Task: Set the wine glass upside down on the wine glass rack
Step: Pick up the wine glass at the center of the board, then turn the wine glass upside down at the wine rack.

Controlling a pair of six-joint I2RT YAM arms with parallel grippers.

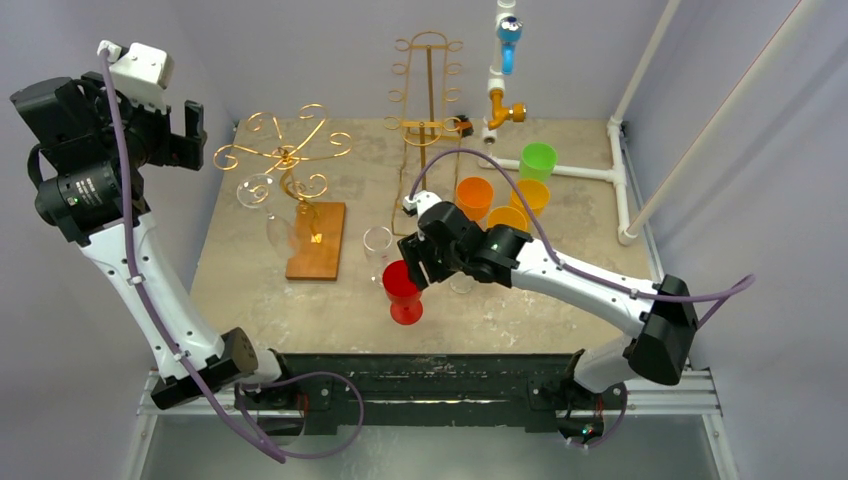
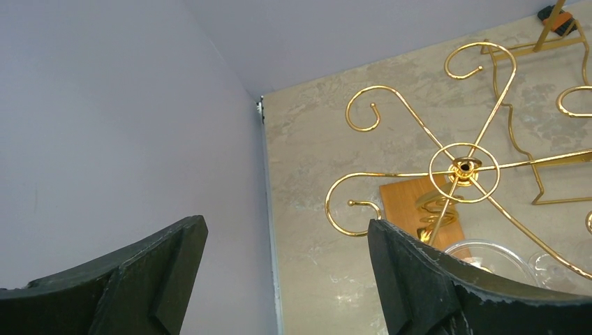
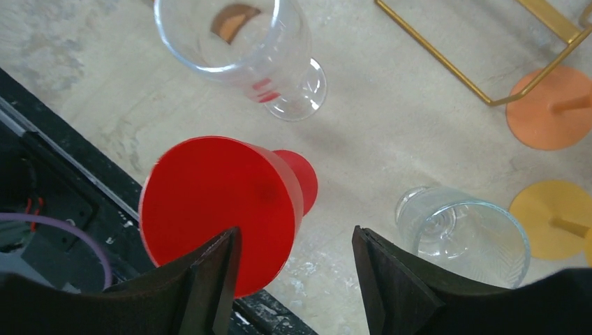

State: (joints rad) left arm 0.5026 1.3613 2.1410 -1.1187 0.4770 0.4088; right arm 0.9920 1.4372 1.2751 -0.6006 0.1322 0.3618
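Top external view: right end effector (image 1: 408,262) low over the tabletop (image 1: 240,290), at the red glass (image 1: 404,290). Left end effector (image 1: 192,133) is raised high, to the side of the rack (image 1: 285,155).
Right end effector: jaws wide apart, nothing gripped. In its wrist view the red glass (image 3: 216,209) sits just under and partly behind the left finger, not centred in the gap.
Left end effector: jaws spread, empty. The rack's hub (image 2: 464,167) lies below it and off to one side.
Red glass: upright on the tabletop, mouth up, well short of the rack.
Near the right end effector: one clear glass (image 3: 237,42) ahead of the fingers, another (image 3: 464,237) by the right finger. Both stand upright.
Under the rack: clear glass shapes (image 2: 482,255) show below the arms. Cannot tell whether they hang or stand.
Done: nothing that shows for the red glass. No grasp, no lift, no inversion.
Left: close on the glass, lift it, turn it over, carry it across and seat its foot on a rack arm.
Judgement: very early, at the pre-grasp approach. Which glass is meant is not certain; the red one is nearest the open jaws.
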